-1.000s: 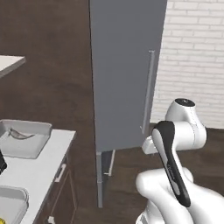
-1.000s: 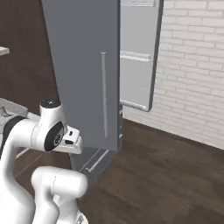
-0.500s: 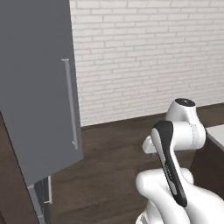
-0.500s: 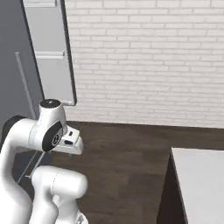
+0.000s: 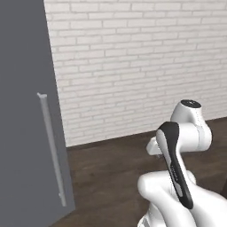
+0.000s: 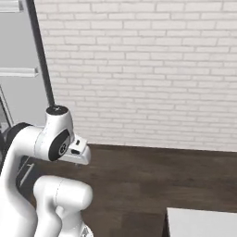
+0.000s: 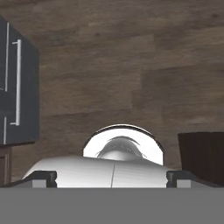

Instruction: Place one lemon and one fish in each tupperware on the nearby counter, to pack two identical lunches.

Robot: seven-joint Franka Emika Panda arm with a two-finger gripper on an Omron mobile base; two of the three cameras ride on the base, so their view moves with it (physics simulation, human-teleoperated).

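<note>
The lemon, the fish and the tupperware are out of view. A pale corner of a counter (image 6: pixel 203 224) shows at the lower right of the right base view. My arm is folded close over the base, its hand pointing down at the floor. In the hand view my gripper (image 7: pixel 112 178) is open: the two dark fingertips (image 7: pixel 43 177) stand far apart, and between them the white body of my own arm shows against the dark wooden floor.
A tall grey fridge door (image 5: pixel 26 133) with a long bar handle (image 5: pixel 51 146) stands at the left. A white brick wall (image 6: pixel 148 69) runs across the back above a dark wooden floor (image 6: pixel 148 180). A dark brown cabinet side (image 7: pixel 203 157) sits at the hand view's right.
The base has turned, so both base views swung right: the counter with a tray left the picture, the fridge slid to the left, and the brick wall came in. The arm kept its folded pose.
</note>
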